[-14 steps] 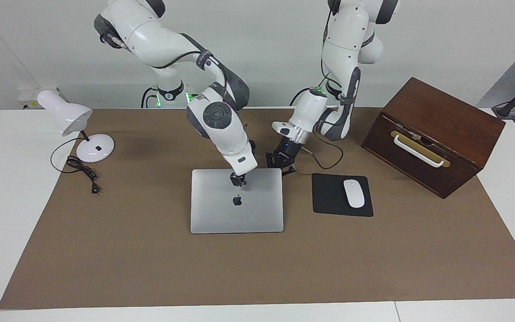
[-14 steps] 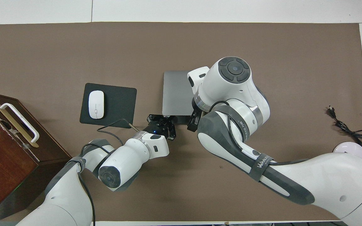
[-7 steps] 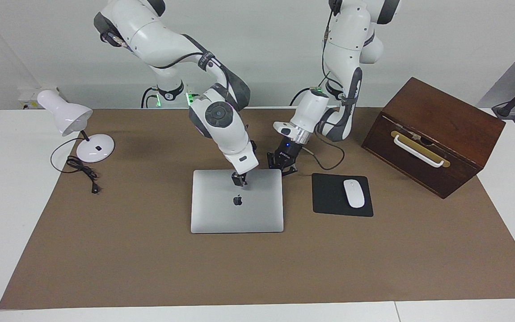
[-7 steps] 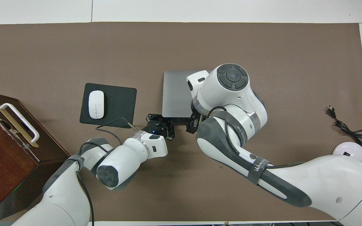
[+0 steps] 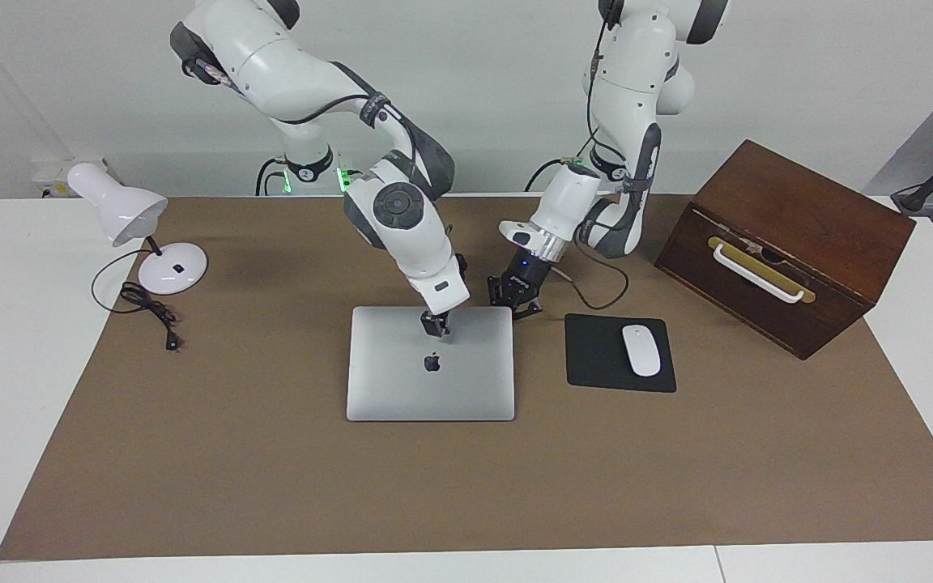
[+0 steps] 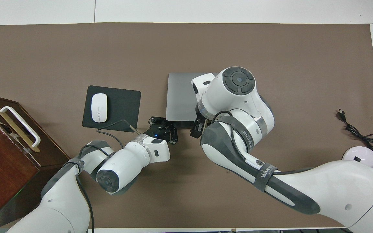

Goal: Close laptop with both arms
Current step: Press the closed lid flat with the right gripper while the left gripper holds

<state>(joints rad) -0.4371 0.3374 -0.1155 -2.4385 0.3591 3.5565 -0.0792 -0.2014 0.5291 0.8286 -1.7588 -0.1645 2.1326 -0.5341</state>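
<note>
**Laptop lid partly raised, both grippers at its robot-side edge**

A white desk lamp (image 5: 130, 235) stands at the right arm's end of the table. The silver laptop (image 5: 430, 374) stands partly open mid-mat, logo up. The right gripper (image 5: 434, 325) sits on the lid near the edge closest to the robots; whether its fingers are parted or together cannot be told. The left gripper (image 5: 517, 301) is clenched on nothing, just beside the laptop's corner. A white mouse (image 5: 641, 350) rests on a black mouse pad (image 5: 596, 356). A wooden box (image 5: 786, 243) stands at the left arm's end.
</note>
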